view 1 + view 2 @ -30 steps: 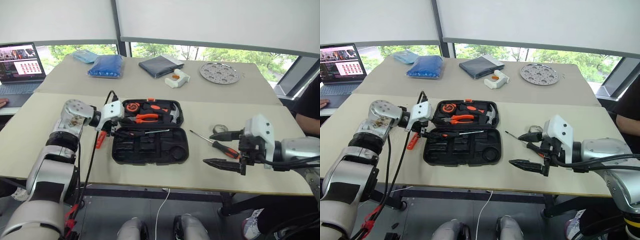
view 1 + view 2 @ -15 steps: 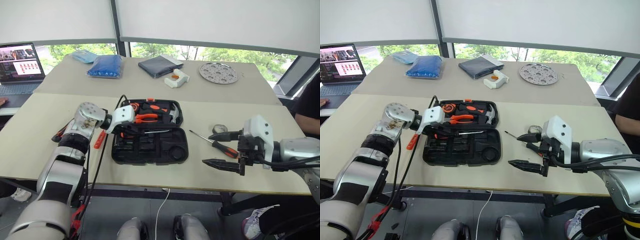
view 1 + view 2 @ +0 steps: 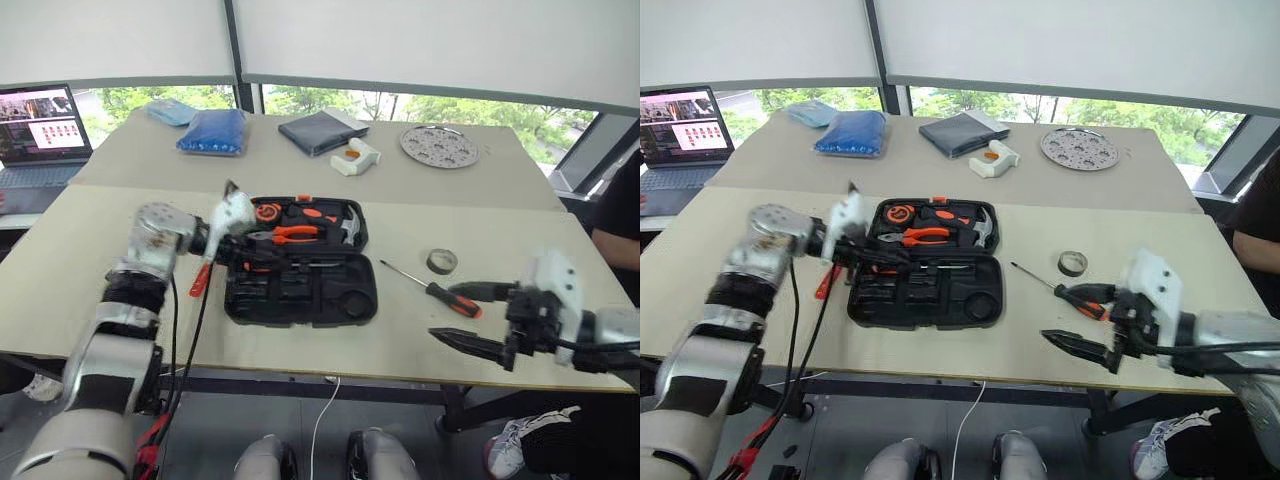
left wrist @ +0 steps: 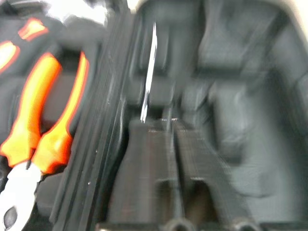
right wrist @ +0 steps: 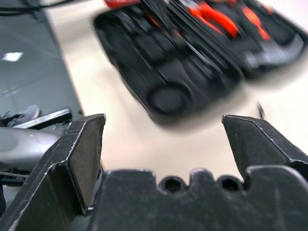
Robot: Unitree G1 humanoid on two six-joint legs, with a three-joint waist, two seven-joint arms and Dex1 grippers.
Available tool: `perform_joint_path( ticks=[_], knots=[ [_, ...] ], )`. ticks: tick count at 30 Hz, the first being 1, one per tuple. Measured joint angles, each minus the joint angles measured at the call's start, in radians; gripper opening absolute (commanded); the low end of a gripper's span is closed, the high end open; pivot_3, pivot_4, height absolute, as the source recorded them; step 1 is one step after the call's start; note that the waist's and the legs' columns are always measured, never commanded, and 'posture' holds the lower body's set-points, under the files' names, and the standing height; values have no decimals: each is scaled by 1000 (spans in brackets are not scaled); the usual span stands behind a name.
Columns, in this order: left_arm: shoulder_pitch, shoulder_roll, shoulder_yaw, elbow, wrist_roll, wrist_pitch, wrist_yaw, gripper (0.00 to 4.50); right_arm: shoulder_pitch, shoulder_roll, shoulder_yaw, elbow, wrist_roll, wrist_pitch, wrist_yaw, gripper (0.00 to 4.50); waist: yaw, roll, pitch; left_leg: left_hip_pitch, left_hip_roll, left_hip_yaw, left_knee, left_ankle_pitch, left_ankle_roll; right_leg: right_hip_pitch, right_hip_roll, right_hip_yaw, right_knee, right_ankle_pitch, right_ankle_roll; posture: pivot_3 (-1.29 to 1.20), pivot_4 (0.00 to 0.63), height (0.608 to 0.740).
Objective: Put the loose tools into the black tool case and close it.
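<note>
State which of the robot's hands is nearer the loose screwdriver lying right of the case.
Right. The right hand hovers just beside the screwdriver; the left hand is over the open case.

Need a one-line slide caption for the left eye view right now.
Open tool case mid-table, left hand over its left end, a screwdriver loose beside the open right hand.

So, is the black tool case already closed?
No, the case lies open on the table, with pliers showing in its far half.
</note>
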Motion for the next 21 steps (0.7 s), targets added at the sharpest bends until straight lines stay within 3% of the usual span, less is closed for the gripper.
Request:
perform_joint_path(
  ticks=[4, 7, 11, 17, 18, 21],
  knots=[
    [77, 49, 72, -268, -110, 178, 20, 3270, 69, 2, -76, 123, -66, -9, -14, 4500, 1, 1, 0, 6, -2, 0, 0, -1, 1, 7, -2, 0, -2, -4, 7, 0, 150, 718],
    [164, 67, 72, -384, -156, 250, 23, 4461, 46, 1, -60, 247, -129, -47, -19, 4500, 0, 1, 0, 9, -1, -1, -1, -2, 2, 11, -2, 0, -3, -4, 8, 0, 150, 718],
    [198, 93, 62, -488, -198, 314, 6, 4493, -78, -1, 65, 366, -203, -94, -23, 4500, -11, 1, 0, 10, -1, -2, -1, -5, -4, 11, -3, 2, -2, -3, 6, 0, 150, 718],
    [243, 107, 49, -582, -222, 318, 33, 4493, -293, 54, 286, 548, -304, -150, -13, 4500, -20, 3, 0, 11, -1, -2, -2, -1, 0, 10, -1, 9, 0, -4, 4, 0, 150, 718],
    [262, 116, 45, -597, -216, 299, 35, 4500, -322, 69, 313, 580, -318, -159, -11, 3996, -20, 3, 0, 11, -1, -2, -2, 0, -1, 10, -1, 9, 0, -4, 3, 0, 150, 718],
    [321, 140, 24, -612, -188, 243, 43, 4500, -359, 101, 392, 663, -368, -192, -6, 3075, -20, 3, 0, 10, -1, -2, -3, -1, -1, 10, 0, 9, 0, -6, 3, 0, 150, 718]
  ],
)
